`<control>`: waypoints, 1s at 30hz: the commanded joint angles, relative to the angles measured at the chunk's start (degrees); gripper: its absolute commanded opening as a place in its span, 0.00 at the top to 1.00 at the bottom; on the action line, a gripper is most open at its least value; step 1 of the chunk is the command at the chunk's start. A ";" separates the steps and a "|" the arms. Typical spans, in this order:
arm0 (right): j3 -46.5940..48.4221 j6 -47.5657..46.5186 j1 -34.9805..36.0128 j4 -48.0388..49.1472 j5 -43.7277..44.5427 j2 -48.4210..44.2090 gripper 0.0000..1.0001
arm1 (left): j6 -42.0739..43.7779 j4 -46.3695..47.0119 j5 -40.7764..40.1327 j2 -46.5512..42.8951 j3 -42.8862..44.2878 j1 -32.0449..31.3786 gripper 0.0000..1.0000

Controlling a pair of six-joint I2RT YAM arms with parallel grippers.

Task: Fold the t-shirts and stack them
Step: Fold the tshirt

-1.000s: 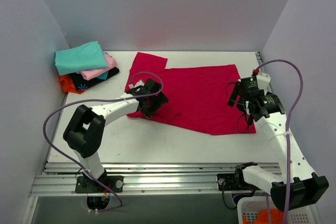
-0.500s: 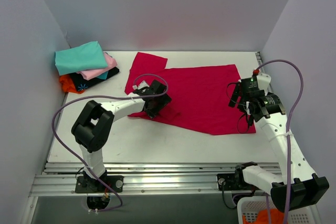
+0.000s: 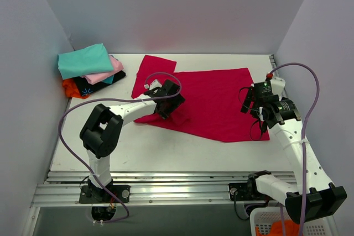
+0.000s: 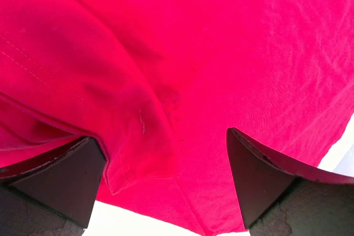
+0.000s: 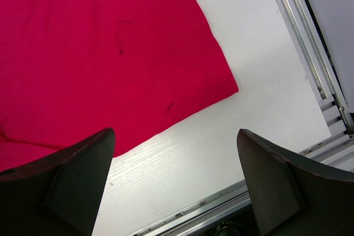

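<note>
Top external view: a large crimson-red short-sleeved cloth t-shirt (image 3: 215, 100) lies spread across the middle of the white table (image 3: 166, 147), with one sleeve pointing to the far left. At the far left, well apart from it, stands the stack of smaller folded shirts: a teal one (image 3: 84, 60) on top, then pink (image 3: 110, 69), black (image 3: 95, 85) and orange (image 3: 70, 88).

The left gripper (image 3: 170, 103) hovers over the near-left part of the red shirt, its jaws spread wide with nothing held. In the left wrist view its fingers (image 4: 61, 183) straddle a stitched hem and a soft crease. The right gripper (image 3: 255, 106) hangs above the shirt's near-right corner, likewise wide open and empty. In the right wrist view that corner lies just ahead of the fingertips (image 5: 83, 161), with bare table under the gap itself.

Hazards, as judged:
- **Left pinch:** closing here may catch only the raised crease, or two layers at the hem. The cloth would then bunch or drag instead of lifting cleanly.
- **Right pinch:** closing without first advancing over the corner may meet only the table and miss the cloth.
- **Uneven hold:** if one side grips and the other does not, the fold line skews and the shirt slides on the smooth surface.
- **Loose sleeve:** if the outstretched far-left sleeve is left out, it would spoil a neat rectangle for stacking.
</note>
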 commanded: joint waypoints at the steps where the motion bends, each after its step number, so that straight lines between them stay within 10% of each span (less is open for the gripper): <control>1: 0.38 -0.33 0.21 -1.26 2.06 -0.85 0.12 | 0.73 0.66 -1.08 0.53 2.60 -0.42 0.06; 9: -0.06 -0.42 0.21 -0.91 2.24 -1.11 0.12 | 1.70 1.97 -0.64 0.18 1.20 -0.42 0.26; 13: -0.50 -0.42 0.21 -0.64 2.24 -1.64 0.12 | 1.70 2.16 -0.11 0.08 0.66 -0.42 0.83; 15: -0.50 -0.50 0.21 -0.55 2.24 -1.64 0.12 | 1.61 1.89 0.15 0.17 0.75 -0.33 0.94; 30: -0.41 -0.33 0.21 -0.64 2.67 -2.34 0.12 | 4.86 -6.10 1.82 -7.20 2.60 -0.42 0.98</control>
